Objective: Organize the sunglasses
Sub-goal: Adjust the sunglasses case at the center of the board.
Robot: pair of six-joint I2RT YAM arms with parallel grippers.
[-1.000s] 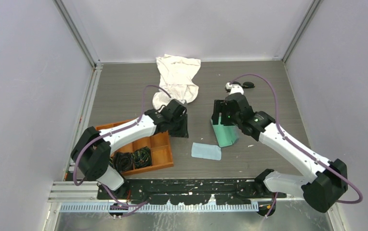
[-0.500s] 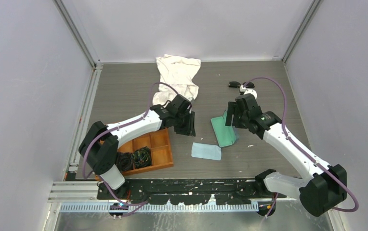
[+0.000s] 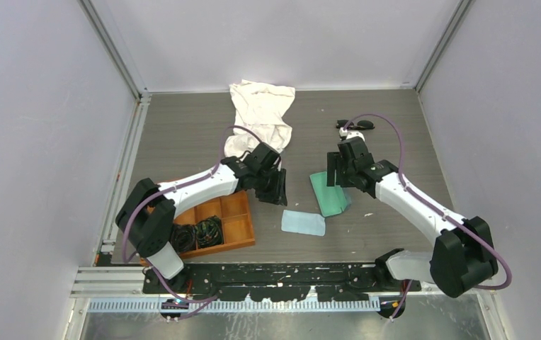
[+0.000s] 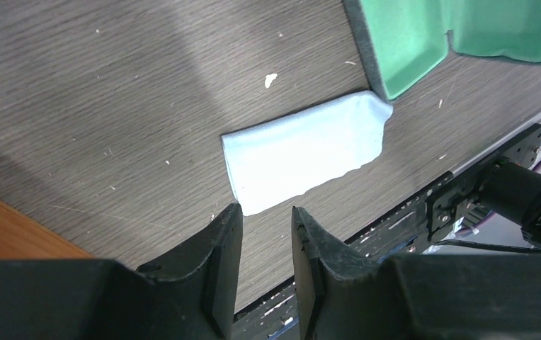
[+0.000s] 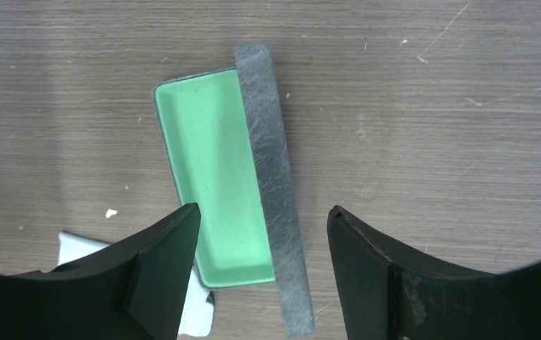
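Both empty and parted, left gripper has slid toward blue cloth; right gripper hovers above case.

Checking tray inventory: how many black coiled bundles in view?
2. Both lie in the orange tray, near compartments, side by side: left bundle, right bundle. The left arm covers the tray's far-left part, so more may be hidden.
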